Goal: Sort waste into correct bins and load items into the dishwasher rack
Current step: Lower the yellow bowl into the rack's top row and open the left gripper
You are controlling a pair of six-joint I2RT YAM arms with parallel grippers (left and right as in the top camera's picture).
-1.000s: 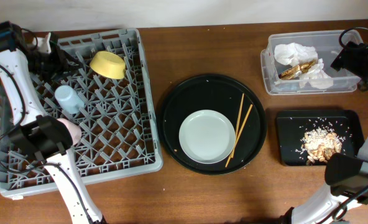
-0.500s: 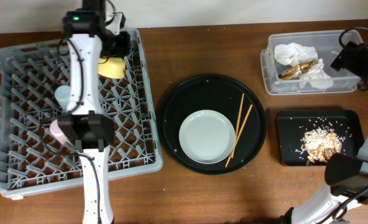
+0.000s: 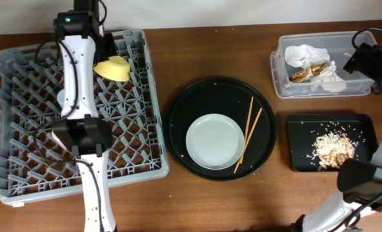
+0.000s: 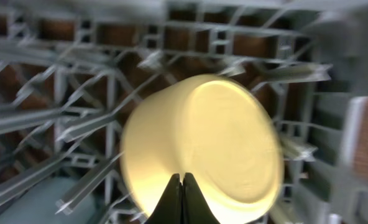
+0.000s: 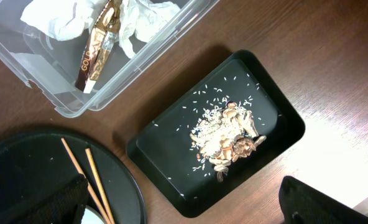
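Overhead, left side: The grey dishwasher rack [image 3: 23, 148] fills the left of the table [image 3: 210, 51]. The left arm [image 3: 75, 77] stretches across it to the far rim, where the yellow bowl [image 3: 111, 67] leans among the pegs, probably so it can drain.

Overhead, centre: The pale plate [image 3: 215, 142] and two chopsticks [image 3: 248, 134] lie on the round black tray [image 3: 184, 109], between the rack and the bins and, by the look of it, not yet loaded.

Overhead, right side: The clear tub [image 3: 278, 71] holds crumpled napkins [image 3: 305, 53] and a gold wrapper [image 3: 307, 72]. The flat black tray [image 3: 301, 129] just in front of it carries the food scraps [image 3: 333, 147], so dry waste and food are kept apart.

Left wrist: Through some blur, the bowl sits upside down and tilted against the pegs, with its base towards the lens. The left end effector [image 4: 183, 198] has its fingers pressed tight together and grips nothing, its tips at the bowl's near edge. That pose suits a nudge more than a grasp, I'd judge.

Right wrist: The right end effector [image 5: 184, 193] hangs with its jaws wide apart and empty above the flat black tray. The tub corner is to one side and the chopstick ends are at the lower left, so it seems placed to reach either.
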